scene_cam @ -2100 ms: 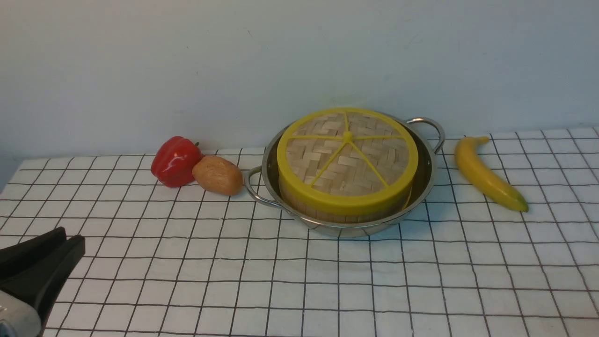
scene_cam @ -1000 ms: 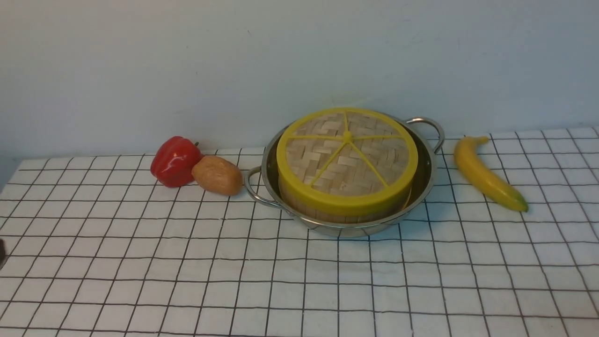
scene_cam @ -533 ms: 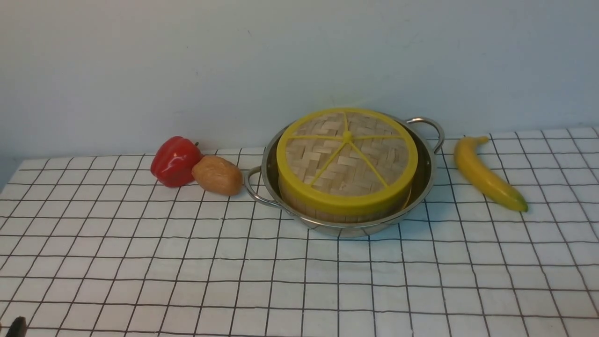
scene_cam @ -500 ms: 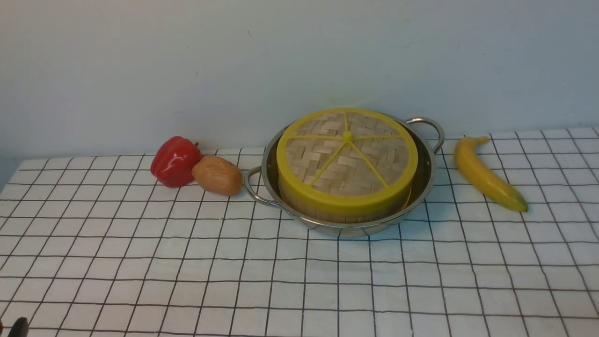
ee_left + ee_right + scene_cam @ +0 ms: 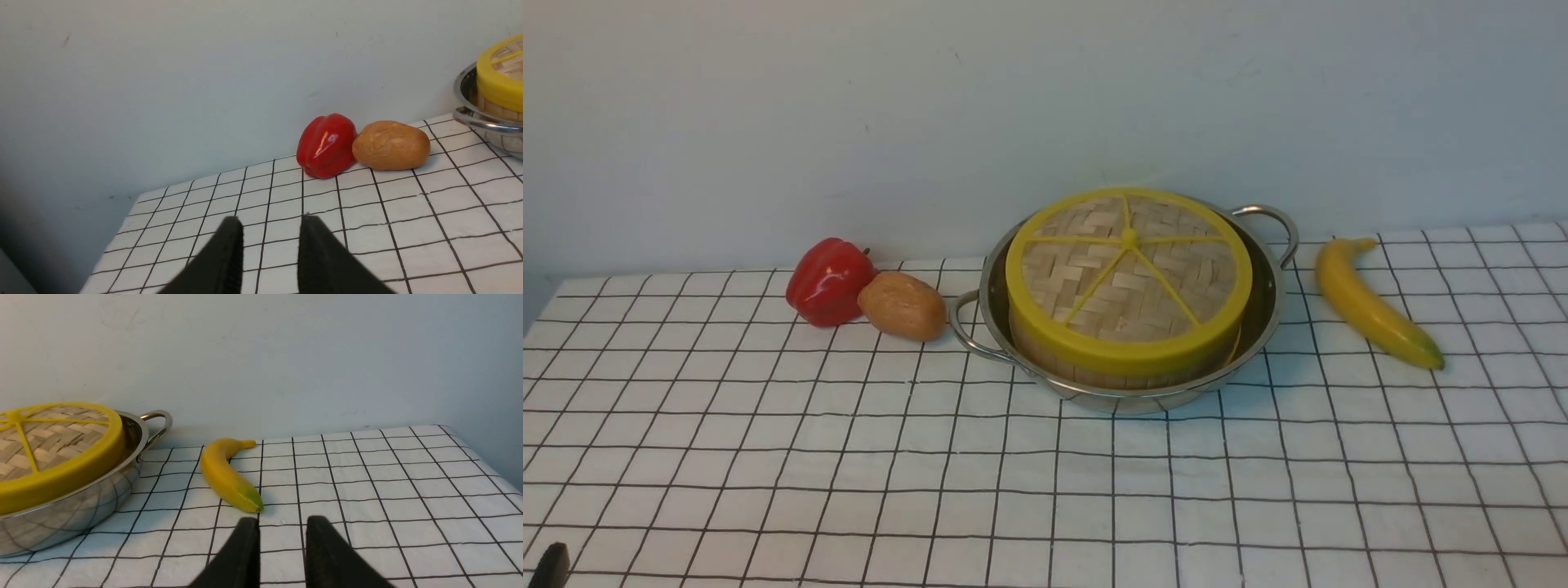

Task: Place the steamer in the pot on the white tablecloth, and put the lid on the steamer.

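The steel pot (image 5: pixel 1143 400) stands at the back of the white tablecloth (image 5: pixel 1045 490). Inside it sits the bamboo steamer (image 5: pixel 1094 377); only its side wall shows. The woven lid (image 5: pixel 1127 273) with yellow rim and spokes lies flat on top. My left gripper (image 5: pixel 267 222) is open and empty, low over the cloth near the left front corner, far from the pot (image 5: pixel 482 122). Only a dark tip of it (image 5: pixel 551 565) reaches the front view. My right gripper (image 5: pixel 282 522) is open and empty, well short of the banana, with the pot (image 5: pixel 73 506) off to one side.
A red pepper (image 5: pixel 829 282) and a brown potato (image 5: pixel 903 305) lie just left of the pot's handle. A banana (image 5: pixel 1372 306) lies to the pot's right. A pale wall runs behind the table. The cloth's left edge (image 5: pixel 118 228) drops off near my left gripper.
My left gripper has drawn back from the lower left of the front view until only a small tip shows in the corner. Pot, steamer and lid have not moved.
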